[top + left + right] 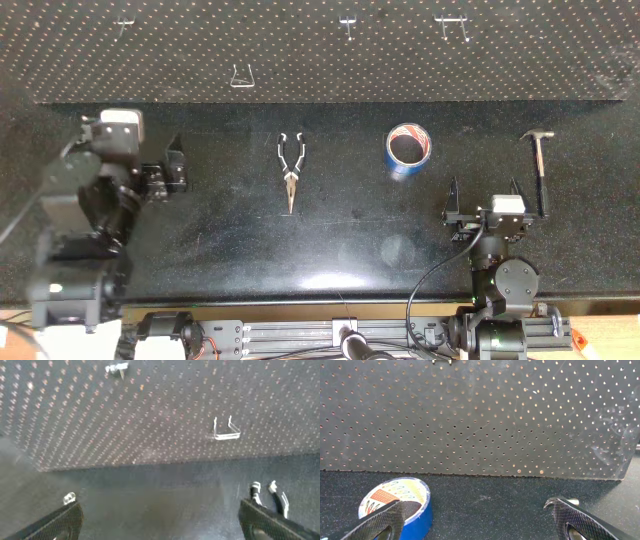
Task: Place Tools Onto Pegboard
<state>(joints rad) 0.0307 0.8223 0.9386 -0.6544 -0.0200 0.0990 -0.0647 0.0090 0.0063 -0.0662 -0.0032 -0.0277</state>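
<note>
All four tools are on the black worktop (200,240), none hung yet. The pegboard (320,50) stands along the far edge.

- Pliers (291,170): flat near the middle, handles toward the pegboard, nose toward the near edge.
- Tape roll (408,147): blue, lying flat, right of the middle and close to the far edge.
- Hammer (540,160): near the right edge, head toward the pegboard.
- Wrench: at the left, mostly out of view.

Left gripper (177,166): over the left part of the worktop, fingers apart and holding nothing. Its wrist view shows the pliers' handle tips beside one finger.

Right gripper (485,192): between tape roll and hammer, nearer the near edge, jaws wide and empty.

The hooks are bare. A wire loop (241,78) sits low on the board, and smaller pegs (too small to tell the type) sit higher up.

Risks as I judge them:
- The pliers' thin handles lie flat on the surface, so a shallow pinch could slip off or spin them.
- The hammer is head-heavy. Gripped at mid-shaft it may pivot in the fingers and miss its hook.
- The tape roll could skid toward the pegboard if one finger lands first.
- The hooks are narrow wire, so a slightly tilted approach could knock a tool off rather than seat it.
</note>
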